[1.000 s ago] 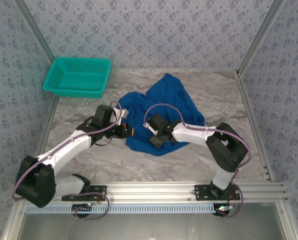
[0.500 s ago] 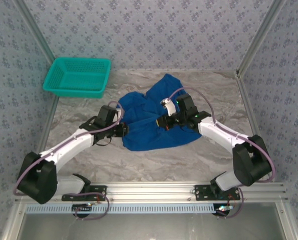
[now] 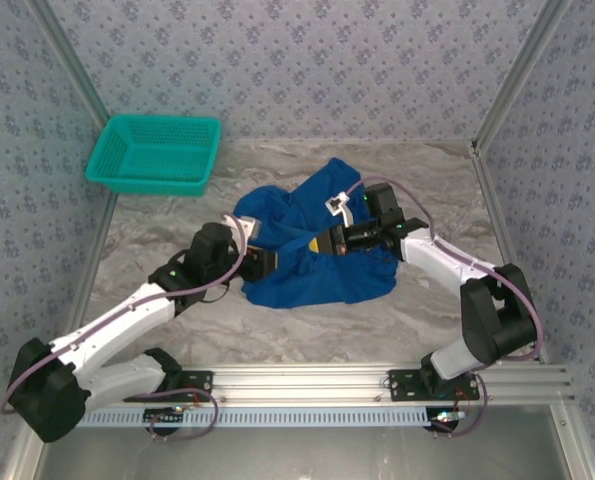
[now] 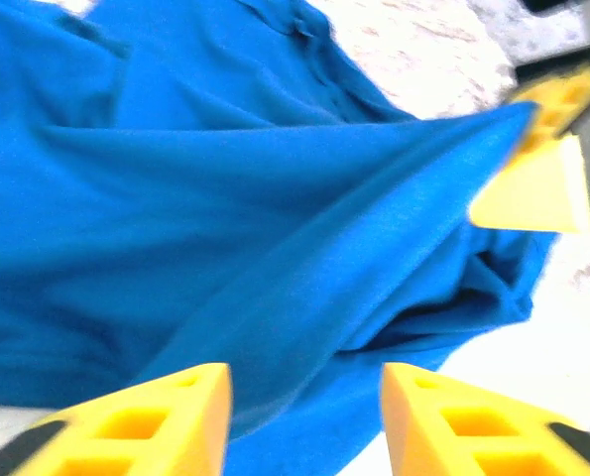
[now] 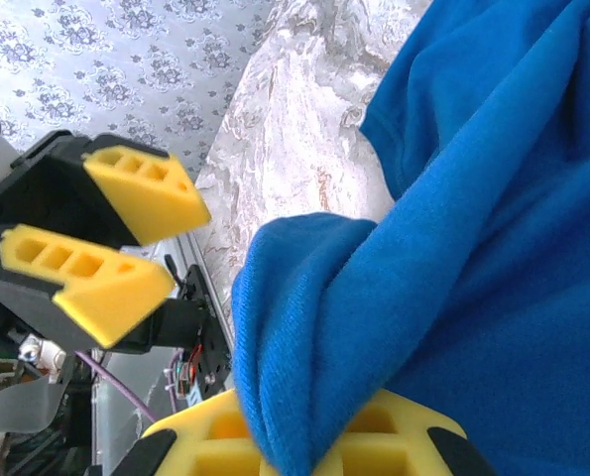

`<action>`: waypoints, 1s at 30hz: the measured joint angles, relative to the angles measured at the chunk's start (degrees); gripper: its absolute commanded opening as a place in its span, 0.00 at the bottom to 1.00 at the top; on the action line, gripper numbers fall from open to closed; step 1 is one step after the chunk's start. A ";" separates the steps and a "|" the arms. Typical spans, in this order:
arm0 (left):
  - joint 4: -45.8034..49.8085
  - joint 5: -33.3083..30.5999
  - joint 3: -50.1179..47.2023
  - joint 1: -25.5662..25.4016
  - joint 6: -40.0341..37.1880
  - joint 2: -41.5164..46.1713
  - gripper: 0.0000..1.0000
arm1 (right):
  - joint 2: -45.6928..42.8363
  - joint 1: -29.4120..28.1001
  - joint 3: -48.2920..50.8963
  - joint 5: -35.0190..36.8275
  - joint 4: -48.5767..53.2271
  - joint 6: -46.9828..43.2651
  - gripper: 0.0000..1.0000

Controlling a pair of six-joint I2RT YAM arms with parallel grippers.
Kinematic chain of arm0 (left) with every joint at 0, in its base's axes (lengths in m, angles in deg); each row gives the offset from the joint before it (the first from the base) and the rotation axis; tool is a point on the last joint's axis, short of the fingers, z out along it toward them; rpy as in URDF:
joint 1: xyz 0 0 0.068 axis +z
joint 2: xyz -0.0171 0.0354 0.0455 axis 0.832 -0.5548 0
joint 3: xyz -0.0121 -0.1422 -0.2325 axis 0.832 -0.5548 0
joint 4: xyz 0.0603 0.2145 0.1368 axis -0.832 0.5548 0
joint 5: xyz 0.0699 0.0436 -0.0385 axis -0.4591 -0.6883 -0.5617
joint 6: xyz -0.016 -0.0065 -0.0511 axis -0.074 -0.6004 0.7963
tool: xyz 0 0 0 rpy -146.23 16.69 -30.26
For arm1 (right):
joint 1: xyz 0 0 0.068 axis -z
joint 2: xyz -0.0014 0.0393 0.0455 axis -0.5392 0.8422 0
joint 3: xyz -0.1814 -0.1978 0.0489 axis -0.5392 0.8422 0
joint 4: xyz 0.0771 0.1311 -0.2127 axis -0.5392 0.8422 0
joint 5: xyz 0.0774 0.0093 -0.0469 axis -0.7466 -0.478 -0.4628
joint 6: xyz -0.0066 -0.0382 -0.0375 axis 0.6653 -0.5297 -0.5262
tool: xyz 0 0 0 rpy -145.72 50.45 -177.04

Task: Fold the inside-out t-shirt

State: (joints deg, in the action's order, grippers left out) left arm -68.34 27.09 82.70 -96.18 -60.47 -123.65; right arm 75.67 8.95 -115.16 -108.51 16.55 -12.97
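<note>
- Crumpled blue shirt [image 3: 307,212] lies at the middle of the table [image 3: 427,330].
- Right gripper [image 3: 321,243] is pinching a raised fold of the shirt.
- Left gripper [image 3: 264,261] is just beside that fold, fingers spread, gripping nothing.

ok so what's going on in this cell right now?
Two arms are working on a blue t-shirt that lies crumpled in the middle of the table. The right gripper is shut on a bunch of the fabric, drawing it up into a ridge. The left gripper faces it with its jaws open, close to the cloth but holding nothing. No neat fold is made yet. A teal basket sits at the far left.
</note>
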 measured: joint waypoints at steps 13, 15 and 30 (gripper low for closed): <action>0.20 -1.75 8.46 -4.00 -8.83 -18.40 0.53 | 0.04 1.70 -1.07 -1.29 4.35 -0.68 0.04; 0.00 -2.40 10.08 -3.72 -9.90 -20.76 0.54 | 0.04 1.68 -1.11 -1.97 5.05 -1.18 0.05; -4.15 16.02 16.61 1.25 -14.29 -31.34 0.00 | -5.38 5.01 -0.55 2.08 10.62 -4.24 0.14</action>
State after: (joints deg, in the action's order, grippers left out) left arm -72.49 43.11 99.31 -94.93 -74.76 -154.99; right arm 70.30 13.95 -115.70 -106.43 27.18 -17.21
